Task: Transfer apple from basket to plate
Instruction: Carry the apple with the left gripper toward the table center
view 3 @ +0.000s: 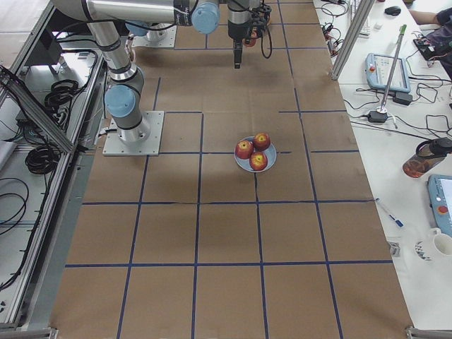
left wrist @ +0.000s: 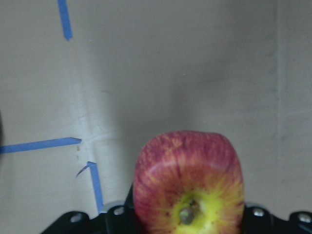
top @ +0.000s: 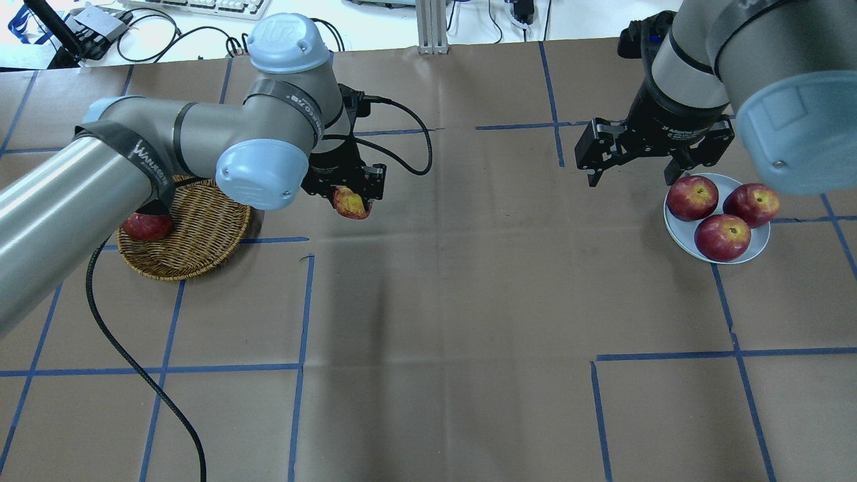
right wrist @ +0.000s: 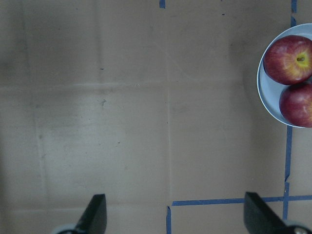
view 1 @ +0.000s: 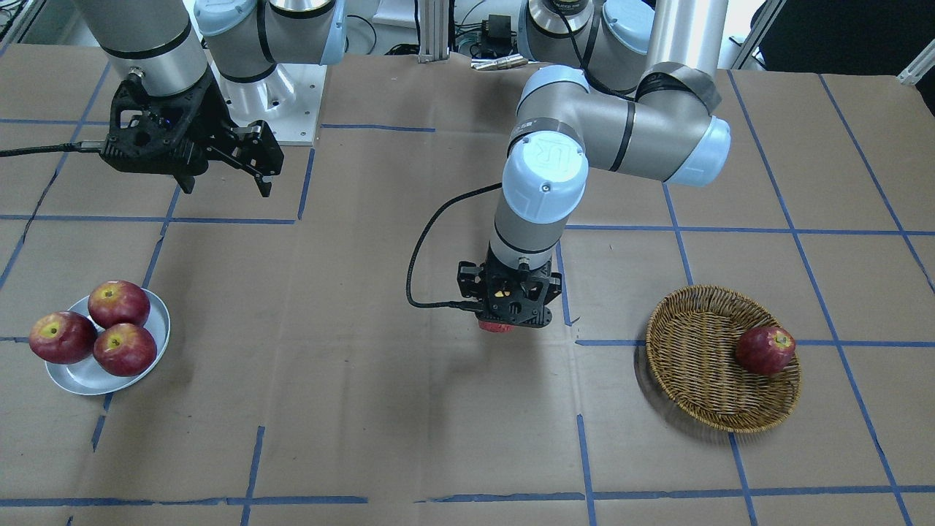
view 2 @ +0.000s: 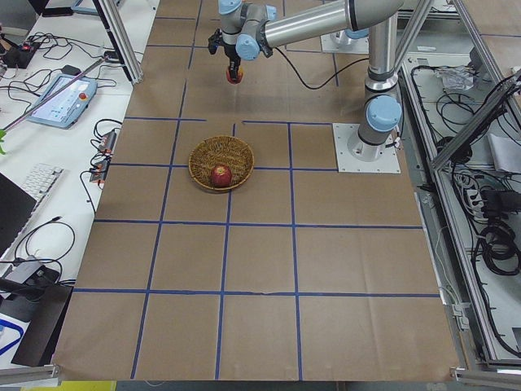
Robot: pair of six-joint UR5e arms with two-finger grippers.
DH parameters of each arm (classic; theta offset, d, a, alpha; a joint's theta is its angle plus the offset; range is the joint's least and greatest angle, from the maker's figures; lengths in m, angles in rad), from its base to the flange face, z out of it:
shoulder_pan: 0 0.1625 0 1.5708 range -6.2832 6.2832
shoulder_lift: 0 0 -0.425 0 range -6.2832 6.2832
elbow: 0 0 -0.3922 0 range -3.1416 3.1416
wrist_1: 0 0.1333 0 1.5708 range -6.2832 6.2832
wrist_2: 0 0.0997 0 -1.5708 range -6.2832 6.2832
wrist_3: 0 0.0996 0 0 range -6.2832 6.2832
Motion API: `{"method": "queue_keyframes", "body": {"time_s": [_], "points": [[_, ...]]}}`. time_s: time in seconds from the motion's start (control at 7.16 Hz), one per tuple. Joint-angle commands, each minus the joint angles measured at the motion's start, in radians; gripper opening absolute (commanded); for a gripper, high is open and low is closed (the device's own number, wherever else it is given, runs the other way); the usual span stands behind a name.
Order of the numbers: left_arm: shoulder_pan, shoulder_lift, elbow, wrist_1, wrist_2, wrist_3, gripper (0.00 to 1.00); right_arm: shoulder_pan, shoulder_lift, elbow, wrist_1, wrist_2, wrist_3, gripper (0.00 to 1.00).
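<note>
Left gripper [top: 353,201]: clenched on the apple [left wrist: 187,180]. In the overhead view it sits in the upper left-centre of the frame, just right of the basket [top: 201,231].

Apple: clamped between the black fingers, one on each side of it. In the left wrist view it fills the bottom centre, with the yellow stem hollow towards the camera and red streaks above. It is outside the basket and hangs over bare paper. In the front-facing view only a red sliver shows under the gripper body, at mid-frame.

Right gripper [top: 629,175]: released, with the fingers spread wide and nothing between them. In the overhead view it hangs in the upper right, beside the upper-left rim of the plate [top: 679,232]. In the right wrist view the two fingertips stand at the bottom edge, well apart.

Basket: mid-left of the overhead view, partly under the left arm. It holds one dark red apple [view 1: 765,350], which rests against its wall.

Plate: mid-right of the overhead view, well apart from the held apple. It carries three dark red apples [view 1: 119,303] packed together, touching.

Table [top: 469,301]: covered in brown paper, crossed by blue tape lines.
</note>
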Motion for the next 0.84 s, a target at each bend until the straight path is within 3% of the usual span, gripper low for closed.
{"method": "queue_keyframes", "body": {"time_s": [0.0, 0.28, 0.7], "points": [[-0.035, -0.054, 0.000, 0.066, -0.002, -0.052, 0.52, 0.000, 0.000, 0.000, 0.000, 0.000, 0.000, 1.00], [-0.086, -0.118, 0.003, 0.153, 0.001, -0.099, 0.52, 0.000, 0.000, 0.000, 0.000, 0.000, 0.000, 1.00], [-0.138, -0.213, 0.115, 0.146, 0.008, -0.135, 0.53, 0.000, 0.000, 0.000, 0.000, 0.000, 0.000, 1.00]]}}
